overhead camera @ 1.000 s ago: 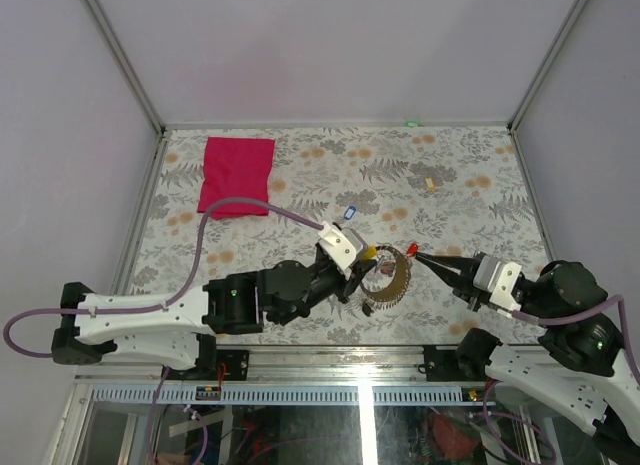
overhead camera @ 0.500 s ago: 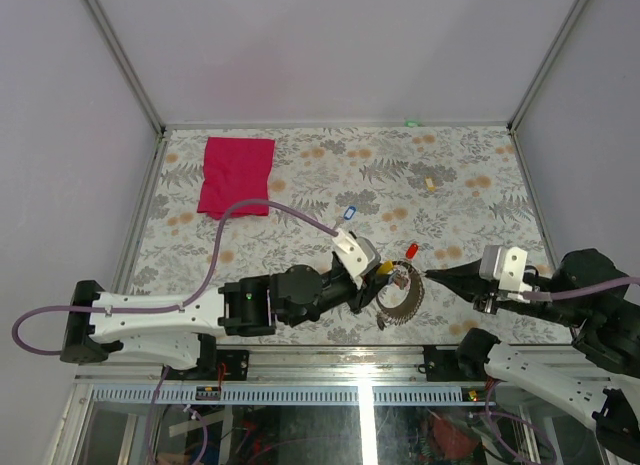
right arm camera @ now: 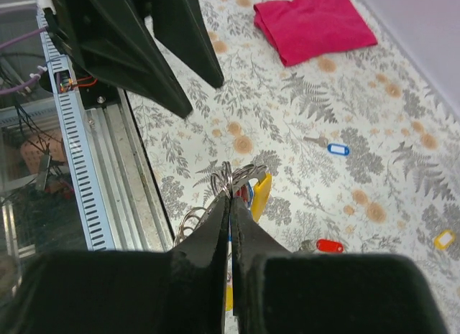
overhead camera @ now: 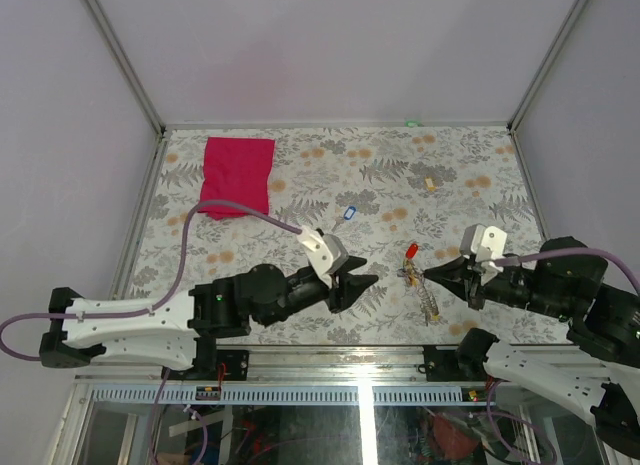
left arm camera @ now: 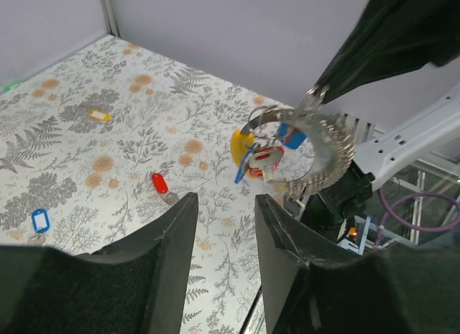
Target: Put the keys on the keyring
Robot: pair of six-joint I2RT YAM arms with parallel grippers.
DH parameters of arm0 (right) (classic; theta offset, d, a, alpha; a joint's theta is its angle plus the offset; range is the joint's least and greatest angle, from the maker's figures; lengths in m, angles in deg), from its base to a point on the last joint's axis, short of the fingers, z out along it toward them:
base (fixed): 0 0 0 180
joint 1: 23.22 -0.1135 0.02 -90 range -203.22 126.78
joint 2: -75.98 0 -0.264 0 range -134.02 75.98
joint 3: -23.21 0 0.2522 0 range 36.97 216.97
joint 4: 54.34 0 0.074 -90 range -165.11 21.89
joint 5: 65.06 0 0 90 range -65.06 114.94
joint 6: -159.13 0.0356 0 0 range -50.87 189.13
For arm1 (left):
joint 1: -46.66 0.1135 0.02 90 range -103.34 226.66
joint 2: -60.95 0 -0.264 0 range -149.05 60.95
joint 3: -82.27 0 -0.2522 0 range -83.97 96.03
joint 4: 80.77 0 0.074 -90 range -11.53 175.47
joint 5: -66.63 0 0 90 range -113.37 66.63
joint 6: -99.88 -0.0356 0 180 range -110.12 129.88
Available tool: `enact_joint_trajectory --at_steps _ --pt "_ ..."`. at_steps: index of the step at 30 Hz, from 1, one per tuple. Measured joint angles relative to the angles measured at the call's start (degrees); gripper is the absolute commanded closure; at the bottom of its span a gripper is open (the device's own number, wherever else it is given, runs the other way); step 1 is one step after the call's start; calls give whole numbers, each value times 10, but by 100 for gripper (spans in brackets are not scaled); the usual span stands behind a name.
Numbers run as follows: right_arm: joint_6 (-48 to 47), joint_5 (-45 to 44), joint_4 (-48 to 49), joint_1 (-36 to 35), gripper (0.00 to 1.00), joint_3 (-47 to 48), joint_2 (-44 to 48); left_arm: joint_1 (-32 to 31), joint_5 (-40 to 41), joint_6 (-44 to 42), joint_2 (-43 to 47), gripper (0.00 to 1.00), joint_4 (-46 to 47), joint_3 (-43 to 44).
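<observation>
The right gripper has its two dark fingers pressed tightly together, pinching the top edge of the keyring and holding it up in the air near the front edge of the floral tabletop. The ring hangs below the fingertips, and a yellow tag, a blue tag and a red tag dangle inside its loop. The left gripper faces the ring from the left, just apart from it, with its fingers spread and nothing between them. Loose keys lie flat on the table: a red-tagged key just beyond the ring, a blue-tagged key farther back and to the left, and a yellow-tagged key farther back still. A red cloth lies in the far left corner, well apart from both grippers.
</observation>
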Motion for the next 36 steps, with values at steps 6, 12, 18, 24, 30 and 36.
enact_joint_trajectory --at_steps 6,12,18,24,30,36 --pt "28 -26 -9 0 100 0 -30 0 -50 -13 33 75 11 -3" --pt "45 -26 1 0 100 -1 -35 0 -126 -37 1 77 16 7" --pt "46 -9 28 0 100 -18 -21 0 -160 -61 -23 78 16 26" --pt "37 18 76 0 100 -67 16 0 -170 -79 -22 82 20 38" --pt "28 42 125 0 100 -109 49 0 -178 -89 -23 85 22 46" --pt "21 60 150 0 100 -110 49 0 -179 -92 -31 86 21 57"
